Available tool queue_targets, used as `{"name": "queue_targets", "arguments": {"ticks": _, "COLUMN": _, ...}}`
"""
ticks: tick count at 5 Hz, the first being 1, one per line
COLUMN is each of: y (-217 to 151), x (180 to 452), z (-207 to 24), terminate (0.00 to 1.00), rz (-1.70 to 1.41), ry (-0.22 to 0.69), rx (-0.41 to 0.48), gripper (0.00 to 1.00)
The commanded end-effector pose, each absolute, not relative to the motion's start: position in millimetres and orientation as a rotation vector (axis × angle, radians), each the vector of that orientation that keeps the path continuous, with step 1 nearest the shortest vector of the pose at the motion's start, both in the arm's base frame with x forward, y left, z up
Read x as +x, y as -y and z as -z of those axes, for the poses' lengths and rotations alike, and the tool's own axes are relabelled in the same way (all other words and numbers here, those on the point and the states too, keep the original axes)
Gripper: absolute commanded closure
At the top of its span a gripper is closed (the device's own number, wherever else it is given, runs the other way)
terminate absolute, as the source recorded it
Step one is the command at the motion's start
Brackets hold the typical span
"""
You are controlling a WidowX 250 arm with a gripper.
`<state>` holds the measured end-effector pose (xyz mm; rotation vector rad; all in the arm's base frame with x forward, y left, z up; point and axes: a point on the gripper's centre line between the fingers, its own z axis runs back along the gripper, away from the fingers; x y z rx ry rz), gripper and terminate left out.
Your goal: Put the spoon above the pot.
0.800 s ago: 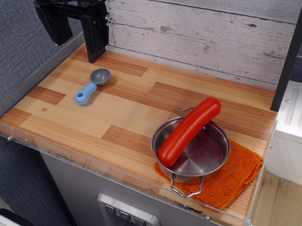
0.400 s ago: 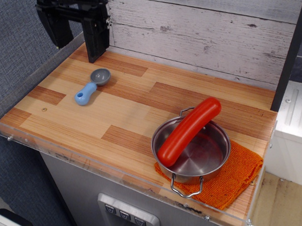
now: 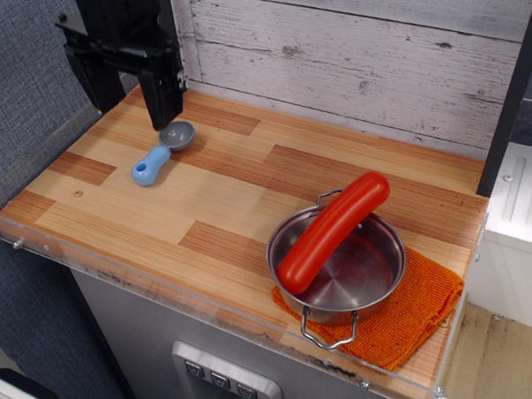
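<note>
The spoon [image 3: 161,153] lies flat on the wooden counter at the back left, its light-blue handle pointing front-left and its grey bowl toward the back. The shiny steel pot [image 3: 338,269] stands at the front right on an orange knitted cloth. My black gripper [image 3: 131,101] hangs open just above and behind the spoon, with one finger right by the spoon's bowl and the other further left. It holds nothing.
A long red sausage [image 3: 333,230] lies across the pot's rim. The orange cloth [image 3: 421,312] sticks out from under the pot. A clear acrylic rim [image 3: 119,275] edges the counter at the front and left. A plank wall [image 3: 357,63] stands behind.
The gripper has come down and slightly forward toward the spoon, still open. The spoon, pot and sausage have not moved.
</note>
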<state>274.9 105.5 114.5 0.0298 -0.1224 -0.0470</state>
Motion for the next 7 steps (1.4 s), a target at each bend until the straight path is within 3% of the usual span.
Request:
{"name": "queue_targets", "arguments": {"ticks": 1, "y": -119.5, "x": 290.6, "z": -86.8, "terminate": 0.0, "rz": 0.01, "ry": 0.192, "rx": 0.085, "gripper": 0.0}}
{"name": "queue_targets", "arguments": {"ticks": 4, "y": -149.0, "x": 314.7, "z": -50.7, "terminate": 0.0, "rz": -0.058, "ry": 0.141, "rx": 0.082, "gripper": 0.0}}
{"name": "queue_targets", "arguments": {"ticks": 7, "y": -142.8, "x": 308.7, "z": -18.7, "terminate": 0.0, "rz": -0.038, "ry": 0.059, "rx": 0.068, "gripper": 0.0}}
